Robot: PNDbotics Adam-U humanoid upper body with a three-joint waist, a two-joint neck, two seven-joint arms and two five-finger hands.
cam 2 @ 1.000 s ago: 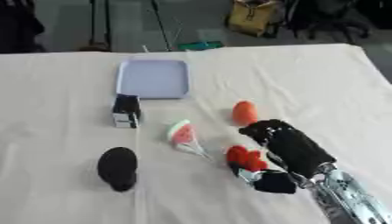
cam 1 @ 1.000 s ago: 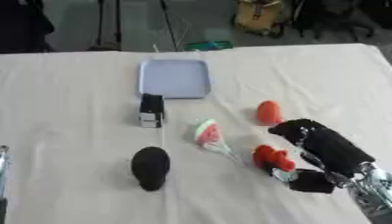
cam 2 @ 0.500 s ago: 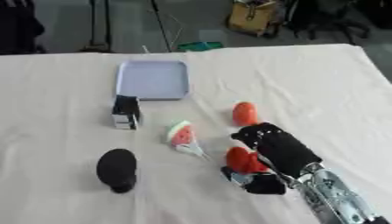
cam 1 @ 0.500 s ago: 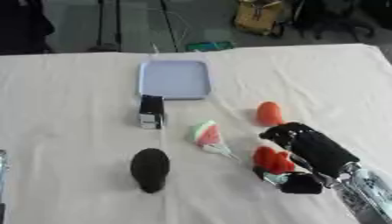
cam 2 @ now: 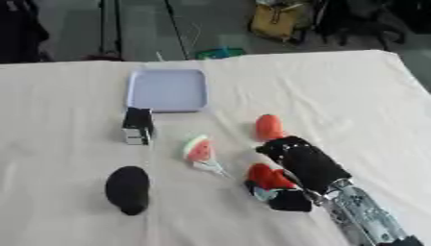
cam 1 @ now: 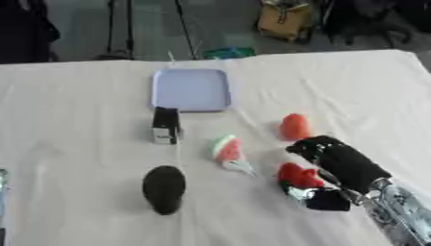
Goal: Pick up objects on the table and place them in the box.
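We see the red object (cam 1: 296, 175) low on the right of the counter (cam 1: 76, 144), under the curled fingers of the right robot hand (cam 1: 324, 166), which is closed around it. What kind of thing it is we cannot make out, nor which way its long axis runs, since the fingers cover much of it. A pale part shows below it, beside a dark fingertip.

The right arm comes in from the lower right corner and slants up and left; its silver forearm is cut off by the frame edge. The back of the robot hand faces up.

Just beyond the robot hand lies an orange oval (cam 1: 294, 126), its long axis running roughly toward and away from us. A watermelon slice (cam 1: 225, 149) sits left of the red object, green rind up-left, with a pale tail trailing down-right. A black oval lump (cam 1: 163, 188) lies lower left, long axis near vertical. A small black and white box (cam 1: 165, 125) stands below the lavender tray (cam 1: 191, 90), which sits at the far middle of the counter.

The left robot hand does not show clearly; only a sliver appears at the lower left edge.
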